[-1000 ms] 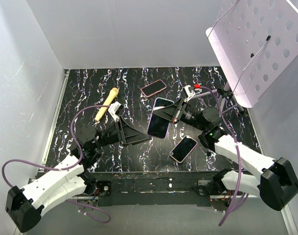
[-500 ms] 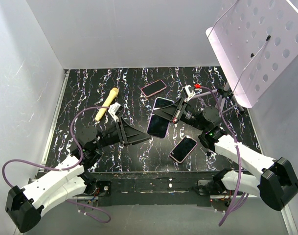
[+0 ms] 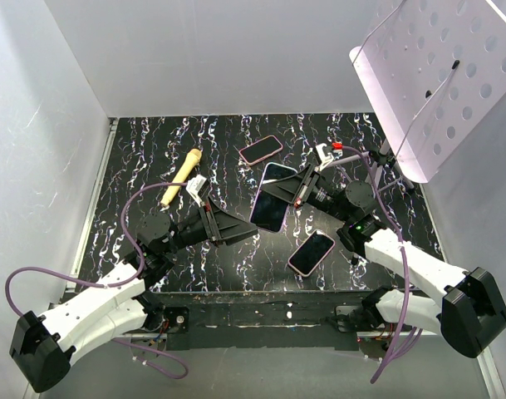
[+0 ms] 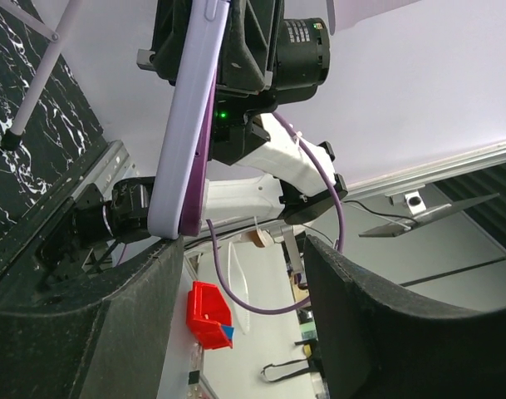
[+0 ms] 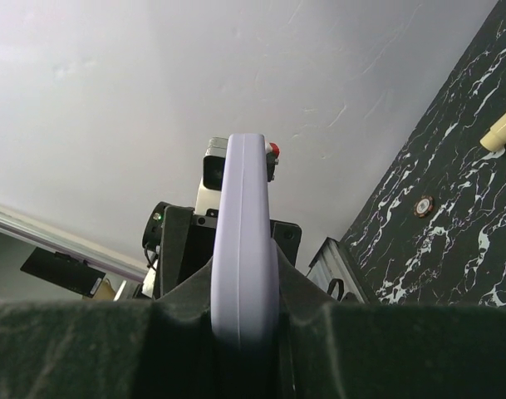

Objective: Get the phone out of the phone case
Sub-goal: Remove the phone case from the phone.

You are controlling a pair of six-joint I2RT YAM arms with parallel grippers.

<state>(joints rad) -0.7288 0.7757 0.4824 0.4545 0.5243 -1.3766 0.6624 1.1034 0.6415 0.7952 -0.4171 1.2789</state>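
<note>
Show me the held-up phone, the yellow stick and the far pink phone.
held-up phone (image 3: 271, 204), top view, screen middle.
yellow stick (image 3: 181, 176), top view, its middle.
far pink phone (image 3: 261, 150), top view, screen middle.

Black tabletop veined with white marbling, enclosed by a plain white rear wall and a left side wall. A white perforated panel stands tilted over the far right corner. Lighting is even and diffuse; the left wrist view shows a red bin beyond the table edge.
</note>
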